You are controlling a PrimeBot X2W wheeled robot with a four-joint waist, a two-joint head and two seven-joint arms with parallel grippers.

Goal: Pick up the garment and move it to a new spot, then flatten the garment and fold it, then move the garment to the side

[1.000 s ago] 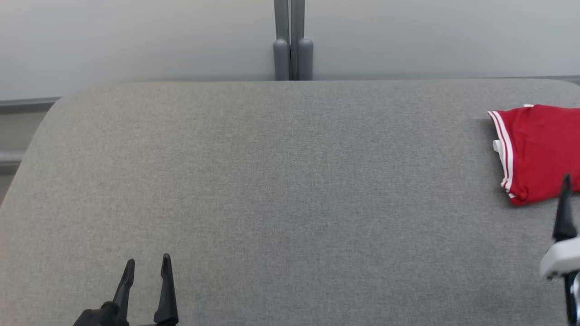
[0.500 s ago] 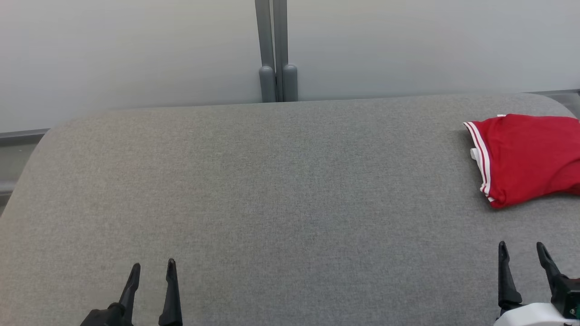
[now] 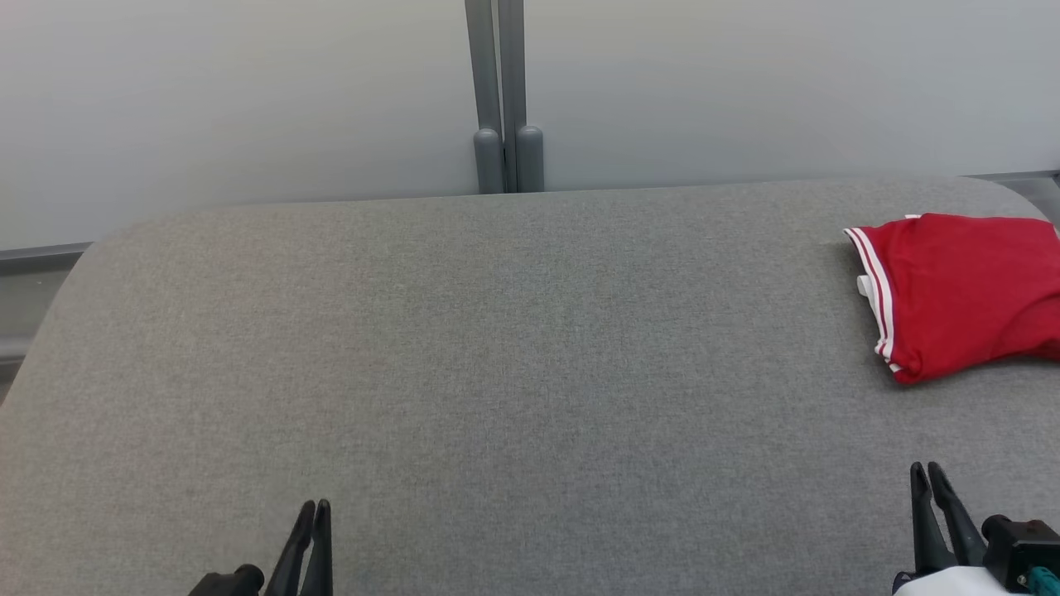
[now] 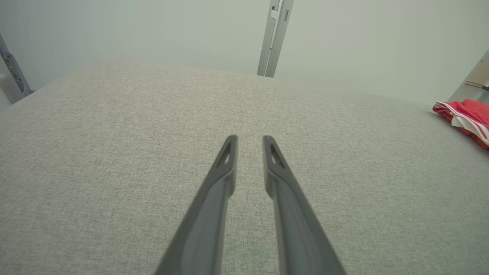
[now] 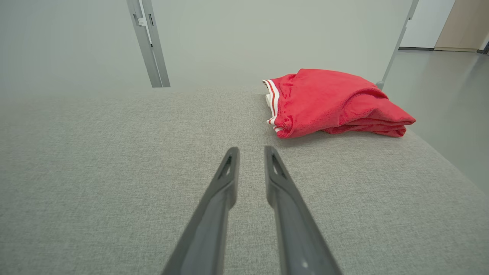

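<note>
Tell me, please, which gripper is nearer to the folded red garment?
Right. The right gripper sits short of the red garment, on its near side; the left gripper is far off to its left.

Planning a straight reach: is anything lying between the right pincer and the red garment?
Nothing visible does: bare grey padding lies between the right pincer and the red garment, which rests ahead of it, untouched.

we read no text, brand, number or sign in any view. white patch (image 3: 864, 286) at striped edge of red garment (image 3: 969, 290): we cannot tell if label, too small, nothing legible on it.
</note>
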